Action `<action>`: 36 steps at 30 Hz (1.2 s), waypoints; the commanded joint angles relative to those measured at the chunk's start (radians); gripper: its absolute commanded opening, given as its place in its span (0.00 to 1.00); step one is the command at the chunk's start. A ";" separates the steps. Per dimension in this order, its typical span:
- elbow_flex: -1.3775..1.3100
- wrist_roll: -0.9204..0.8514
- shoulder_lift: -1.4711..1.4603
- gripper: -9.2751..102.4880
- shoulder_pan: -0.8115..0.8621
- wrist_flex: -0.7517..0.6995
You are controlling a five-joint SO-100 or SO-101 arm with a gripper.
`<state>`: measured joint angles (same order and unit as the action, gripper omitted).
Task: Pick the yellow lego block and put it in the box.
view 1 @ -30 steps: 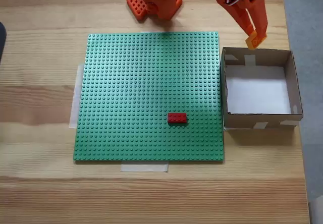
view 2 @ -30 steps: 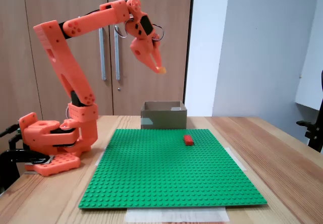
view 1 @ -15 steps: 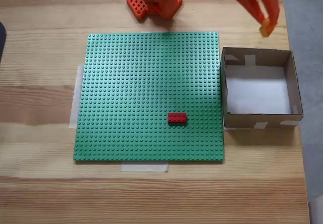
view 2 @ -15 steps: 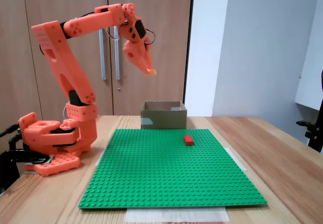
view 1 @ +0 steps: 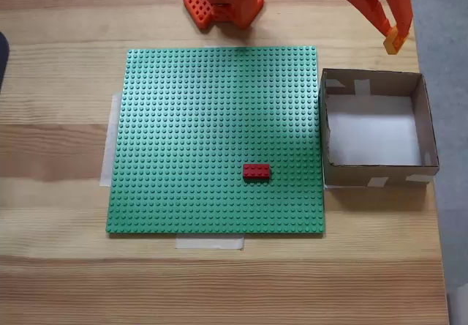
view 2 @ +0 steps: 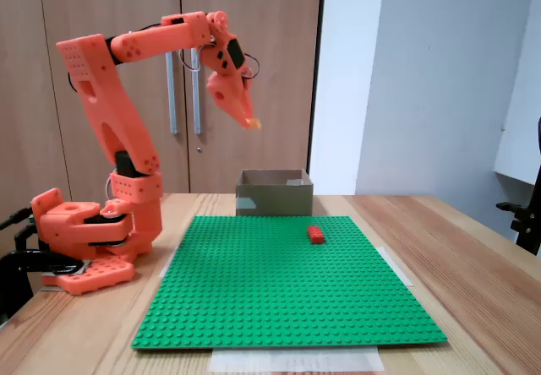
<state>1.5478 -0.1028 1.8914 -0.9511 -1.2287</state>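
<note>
The tool (view 1: 395, 41) is closed on the yellow brick (view 1: 394, 44), which is clamped at the fingertips. In a fixed view from above, the tool enters from the top edge with its fingers pointing down-frame, and the brick sits at the very tip. In a fixed view from the side, the tool (view 2: 250, 122) hangs high in the air with its tip angled downward, and the brick (view 2: 252, 123) shows as a small yellow-orange piece at that tip.

The box (view 1: 427, 120) lies just down-frame of the tool in the view from above; the brick appears just outside the box's far wall, over bare counter (view 1: 58, 61). In the side view the box (view 2: 272, 202) stands on the counter (view 2: 473, 265) well below the tool and slightly to its right. Whether the brick is over the box opening cannot be told from these two views. The box is open-topped, with a white floor and pale tape patches on its walls.

The green baseplate (view 1: 183, 135) lies flat on the counter, down-frame and left of the tool in the view from above, its right edge just beside the box. Tape strips hold its left and near edges. A red brick (view 1: 256, 170) rests on the baseplate, well apart from the tool.

The arm base (view 1: 223, 3) stands at the counter's far edge, left of the tool in the view from above.
</note>
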 commanded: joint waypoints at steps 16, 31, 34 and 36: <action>-0.031 -0.018 -0.158 0.07 0.104 0.098; -0.023 -0.032 -0.311 0.07 0.147 0.193; -0.017 -0.029 -0.342 0.07 0.141 0.207; -0.005 -0.026 -0.383 0.07 0.135 0.233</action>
<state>1.5478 -0.1319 1.5294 -0.8084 -1.0201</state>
